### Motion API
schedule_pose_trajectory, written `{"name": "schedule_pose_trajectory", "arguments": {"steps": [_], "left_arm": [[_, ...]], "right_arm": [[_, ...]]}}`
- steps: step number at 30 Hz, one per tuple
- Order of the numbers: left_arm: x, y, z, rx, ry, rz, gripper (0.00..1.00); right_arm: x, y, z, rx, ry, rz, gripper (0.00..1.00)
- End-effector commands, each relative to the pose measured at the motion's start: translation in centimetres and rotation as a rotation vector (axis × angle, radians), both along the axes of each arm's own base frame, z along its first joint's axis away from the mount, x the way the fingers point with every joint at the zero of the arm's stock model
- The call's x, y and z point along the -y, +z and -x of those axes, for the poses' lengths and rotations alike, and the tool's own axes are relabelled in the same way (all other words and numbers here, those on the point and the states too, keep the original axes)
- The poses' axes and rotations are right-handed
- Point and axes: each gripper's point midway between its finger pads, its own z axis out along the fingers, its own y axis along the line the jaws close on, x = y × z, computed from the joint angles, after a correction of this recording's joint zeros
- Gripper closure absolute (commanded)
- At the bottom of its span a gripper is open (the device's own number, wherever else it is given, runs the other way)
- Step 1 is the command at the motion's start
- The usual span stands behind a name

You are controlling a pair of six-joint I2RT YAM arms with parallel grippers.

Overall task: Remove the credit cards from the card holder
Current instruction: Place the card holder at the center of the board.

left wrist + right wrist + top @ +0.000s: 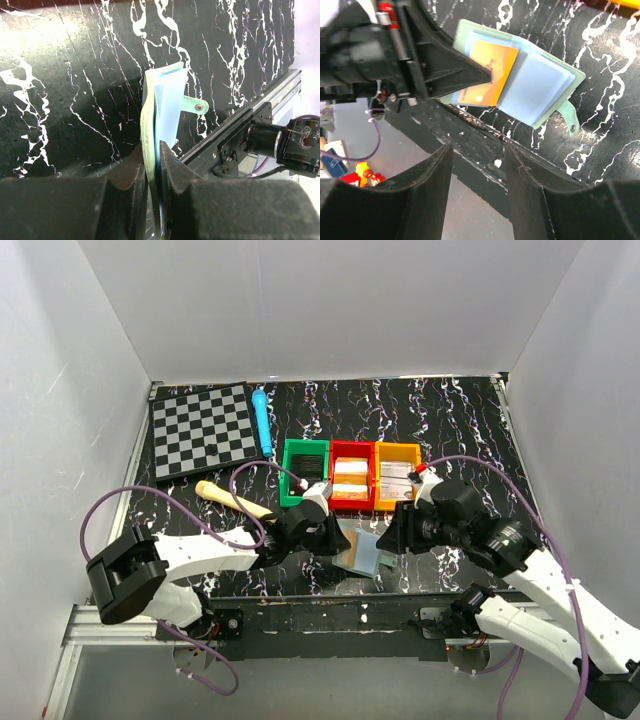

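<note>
The left tool (152,161) is clamped on the open card holder (540,85), at the near middle of the bench (470,420). The right tool (479,150), jaws apart, is just right of it, facing the orange card (487,72).

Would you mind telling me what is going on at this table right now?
The left gripper is pinched shut on one edge of the card holder, which is spread open. An orange card sits askew in it, lying within its edges. The right gripper hovers open nearby, holding nothing; the card is not yet out.
</note>
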Motion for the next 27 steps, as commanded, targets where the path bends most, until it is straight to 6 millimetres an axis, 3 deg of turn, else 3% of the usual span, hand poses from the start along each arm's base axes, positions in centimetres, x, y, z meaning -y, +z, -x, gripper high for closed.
{"name": "schedule_pose_trajectory", "arguments": {"steps": [1,10,12,17,21,24,27], "left_arm": [[0.2,0.8,-2.0,0.014,0.081,0.084,1.00],[-0.5,-2.3,-2.1,-0.071,0.082,0.123,1.00],[-0.9,-2.9,-2.1,-0.082,0.084,0.114,1.00],[-1.7,-4.1,-2.0,-0.100,0.092,0.089,1.00],[-2.0,-4.3,-1.7,-0.108,0.089,0.083,1.00],[-2.5,-4.4,-1.6,-0.108,0.087,0.076,0.90],[-2.9,-4.1,-1.6,-0.107,0.090,0.067,0.62]], "right_arm": [[-1.3,-1.8,-2.3,0.047,-0.051,-0.039,0.49],[-3.5,-4.4,-4.1,0.082,-0.046,-0.101,0.64],[-4.2,-5.6,-4.4,0.050,-0.038,-0.111,0.69],[-6.1,-8.5,-5.0,-0.041,-0.007,-0.135,0.71],[-6.1,-11.1,-5.1,-0.107,-0.009,-0.087,0.72],[-5.6,-12.8,-4.7,-0.146,-0.014,-0.060,0.73],[-5.0,-14.3,-4.2,-0.178,-0.020,-0.028,0.73]]}}
